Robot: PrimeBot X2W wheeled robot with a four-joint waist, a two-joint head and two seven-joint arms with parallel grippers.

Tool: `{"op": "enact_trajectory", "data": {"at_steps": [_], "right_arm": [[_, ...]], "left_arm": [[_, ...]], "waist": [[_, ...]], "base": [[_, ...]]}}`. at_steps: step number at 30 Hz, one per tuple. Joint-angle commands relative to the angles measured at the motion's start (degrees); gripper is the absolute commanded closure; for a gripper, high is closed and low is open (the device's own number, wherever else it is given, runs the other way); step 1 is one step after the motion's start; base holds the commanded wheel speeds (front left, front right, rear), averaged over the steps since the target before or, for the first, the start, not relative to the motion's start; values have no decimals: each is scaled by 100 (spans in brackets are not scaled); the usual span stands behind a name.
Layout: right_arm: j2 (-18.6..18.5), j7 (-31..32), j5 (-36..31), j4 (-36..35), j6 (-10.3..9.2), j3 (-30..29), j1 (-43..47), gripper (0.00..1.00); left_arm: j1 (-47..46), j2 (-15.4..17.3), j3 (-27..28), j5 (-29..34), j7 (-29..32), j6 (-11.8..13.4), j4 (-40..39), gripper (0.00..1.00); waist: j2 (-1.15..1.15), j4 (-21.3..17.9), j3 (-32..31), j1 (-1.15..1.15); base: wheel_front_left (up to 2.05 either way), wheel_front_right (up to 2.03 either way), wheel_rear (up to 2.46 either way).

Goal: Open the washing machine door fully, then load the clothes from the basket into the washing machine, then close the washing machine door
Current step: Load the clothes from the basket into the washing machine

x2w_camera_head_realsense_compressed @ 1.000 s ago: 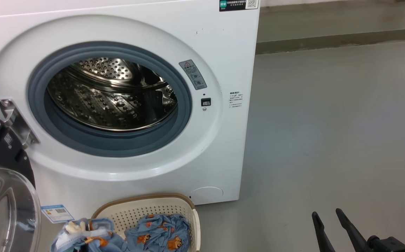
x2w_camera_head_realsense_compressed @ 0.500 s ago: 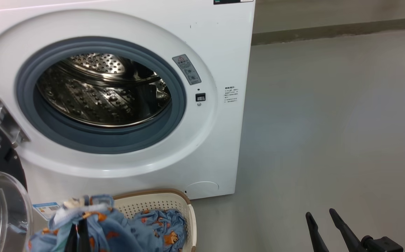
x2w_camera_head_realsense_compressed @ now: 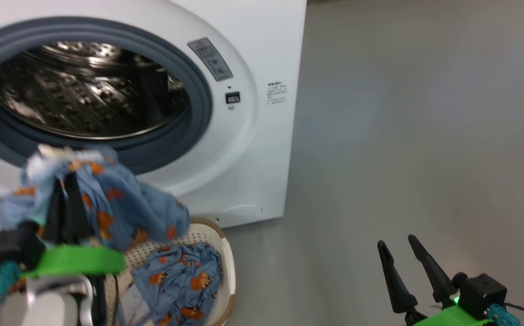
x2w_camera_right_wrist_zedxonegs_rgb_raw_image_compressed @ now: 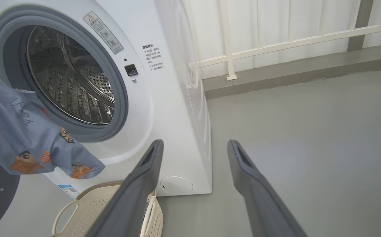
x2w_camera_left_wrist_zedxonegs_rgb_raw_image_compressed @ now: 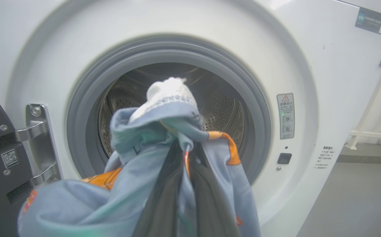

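Head view blurred: clamping clothes (x2w_camera_head_realsense_compressed: 121, 203) in left gripper (x2w_camera_head_realsense_compressed: 65, 197), tips buried in fabric, basket (x2w_camera_head_realsense_compressed: 226, 253) half-hidden; right gripper (x2w_camera_head_realsense_compressed: 396, 242) splayed empty

This looks like a laundry corner, in a home or in a test room; I cannot tell which. A big white washing machine (x2w_camera_head_realsense_compressed: 271, 45) stands on a smooth grey floor (x2w_camera_head_realsense_compressed: 425, 136), with a small basket (x2w_camera_head_realsense_compressed: 203, 236) on the floor just in front of it. Far to the right, a white railing (x2w_camera_right_wrist_zedxonegs_rgb_raw_image_compressed: 309, 42) runs above a low grey step (x2w_camera_right_wrist_zedxonegs_rgb_raw_image_compressed: 309, 70).
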Motion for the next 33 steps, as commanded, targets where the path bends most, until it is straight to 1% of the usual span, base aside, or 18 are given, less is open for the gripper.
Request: {"op": "enact_trajectory", "data": {"at_steps": [1,2,9,14,17,20,24,29,33], "right_arm": [[5,-28,9,-143,9,173,-269,0],[5,-28,9,-143,9,173,-269,0],[57,-28,79,-130,9,339,-641,0],[69,-28,132,-118,9,475,-856,0],[71,-28,220,-130,9,555,-961,0],[72,-28,241,-133,9,613,-1047,0],[72,-28,228,-139,9,654,-1141,0],[72,-28,192,-176,9,795,-1289,0],[73,-28,156,-203,9,900,-1341,0]], "left_arm": [[-534,171,264,76,-69,-4,-26,100],[-534,171,264,76,-69,-4,-26,100],[-1804,426,566,221,-69,-46,807,100],[-2522,701,765,356,-69,-177,1616,100],[-2863,859,919,452,-69,-191,1934,100],[-3201,1004,1034,555,-69,-226,2140,100],[-3557,1094,1079,694,-69,-311,2381,100],[-3901,1211,1141,819,-69,-381,2747,100],[-4257,1332,1173,915,-69,-432,2867,100]], "waist": [[0,-335,452,-1],[0,-335,452,-1],[0,-699,1046,-1],[0,-966,1476,-1],[0,-1098,1753,-1],[0,-1161,2045,-1],[0,-1173,2363,-1],[0,-1219,2668,-1],[0,-1246,2864,-1]], "base": [[0,0,0],[0,0,0],[0,0,0],[0,0,0],[0,0,0],[0,0,0],[0,0,0],[0,0,0],[0,0,0]]}}
